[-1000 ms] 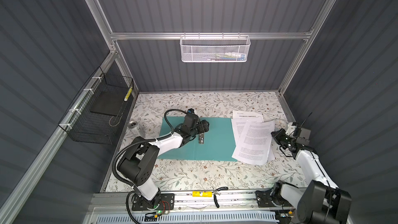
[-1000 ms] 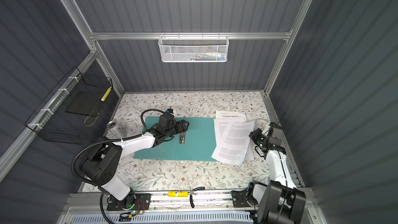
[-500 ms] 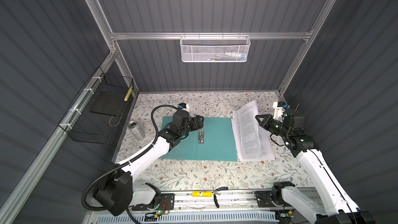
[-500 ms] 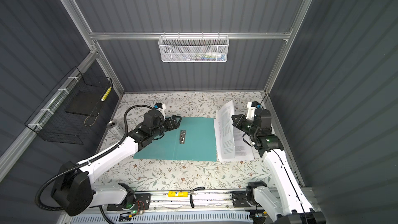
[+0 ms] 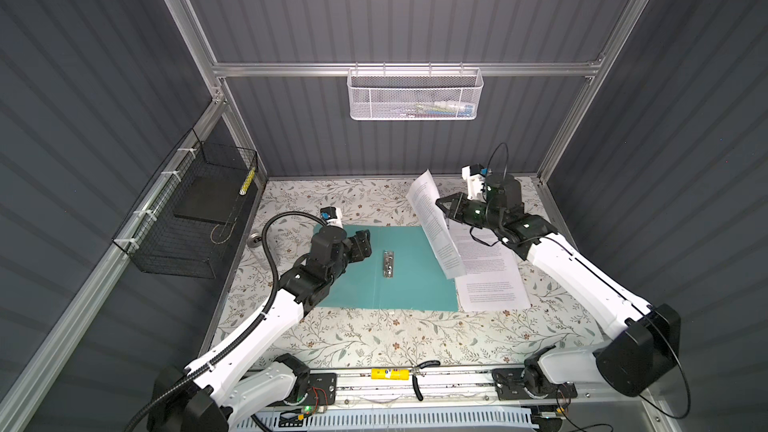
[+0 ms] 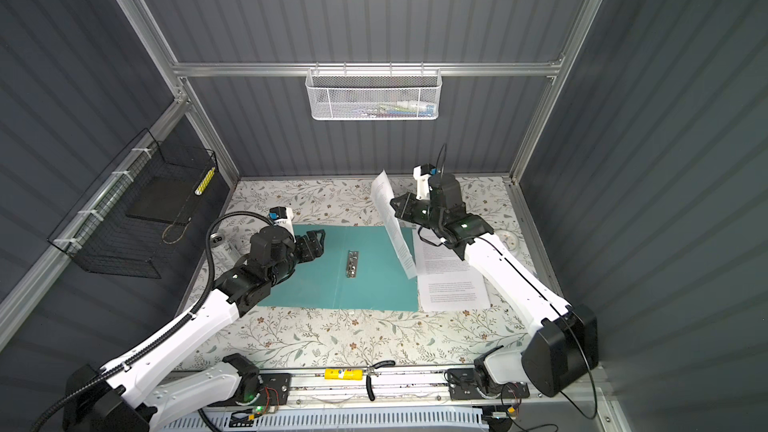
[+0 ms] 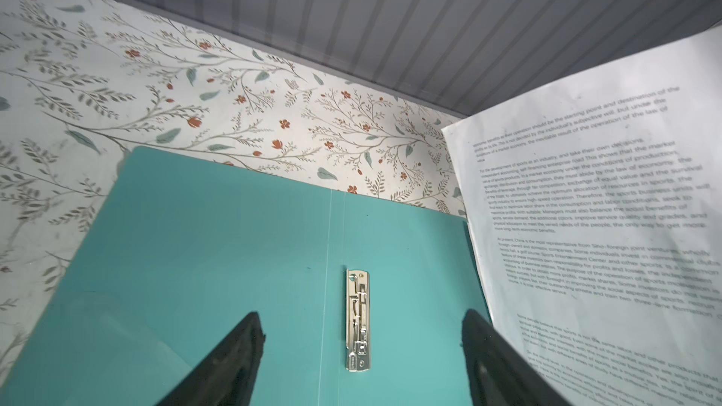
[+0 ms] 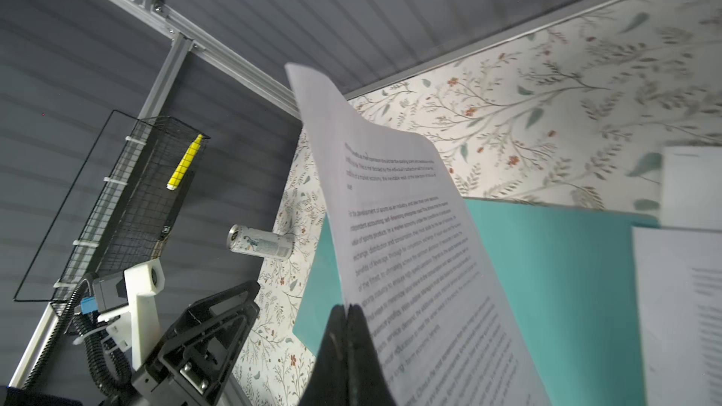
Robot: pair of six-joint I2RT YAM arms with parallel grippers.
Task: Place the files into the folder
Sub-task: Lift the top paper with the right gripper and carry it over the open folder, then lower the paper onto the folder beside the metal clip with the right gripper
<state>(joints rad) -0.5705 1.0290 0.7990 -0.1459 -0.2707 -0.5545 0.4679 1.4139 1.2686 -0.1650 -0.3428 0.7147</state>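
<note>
Our right claw (image 8: 347,312) pinches one sheet (image 8: 390,208) up by the open folder (image 7: 234,248), left claw (image 7: 359,330) hangs wide open, empty

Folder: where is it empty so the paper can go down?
The folder's right half is bare, between the clip and the sheets on the table. Its left half is crowded: the left gripper hovers there. The table's front strip is bare too.
</note>
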